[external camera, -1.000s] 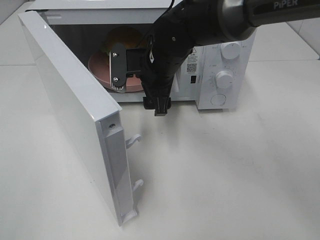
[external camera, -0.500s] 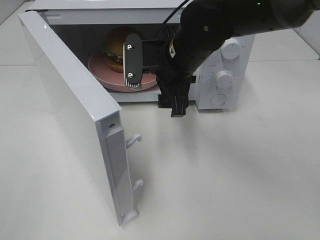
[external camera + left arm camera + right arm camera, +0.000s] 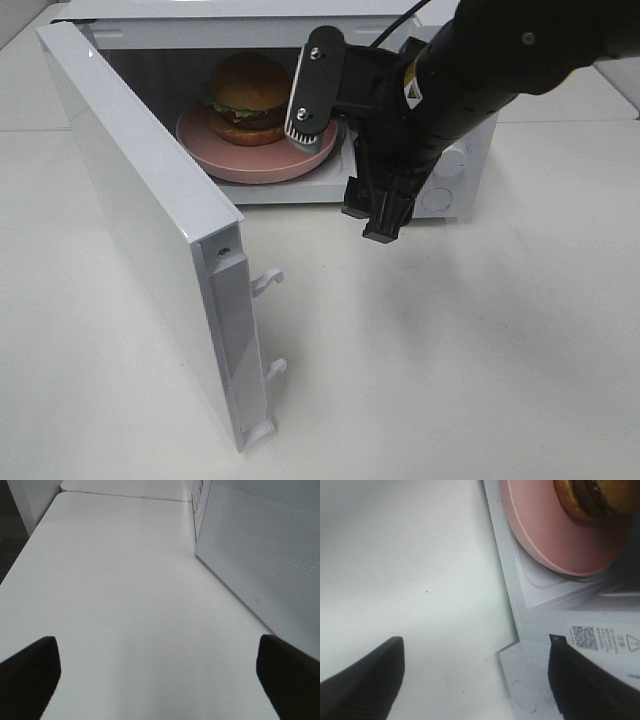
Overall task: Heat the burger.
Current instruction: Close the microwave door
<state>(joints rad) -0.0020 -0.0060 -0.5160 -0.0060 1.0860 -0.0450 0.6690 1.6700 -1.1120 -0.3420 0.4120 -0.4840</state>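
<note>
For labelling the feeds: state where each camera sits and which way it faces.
Exterior high: mounted high, looks down into microwave; right arm shows.
Left wrist: on left arm, faces along table beside door; left pincer shows.
Right wrist: on right arm, faces down at microwave front; right pincer shows.
Shared: exterior high and right wrist both show burger, plate.

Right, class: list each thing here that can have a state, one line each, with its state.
Microwave door: swung wide open.
Burger: on the pink plate, inside the microwave.
Pink plate: in the microwave cavity.
Right gripper: open, empty, at the microwave's front.
Left gripper: open, empty, over the table.
</note>
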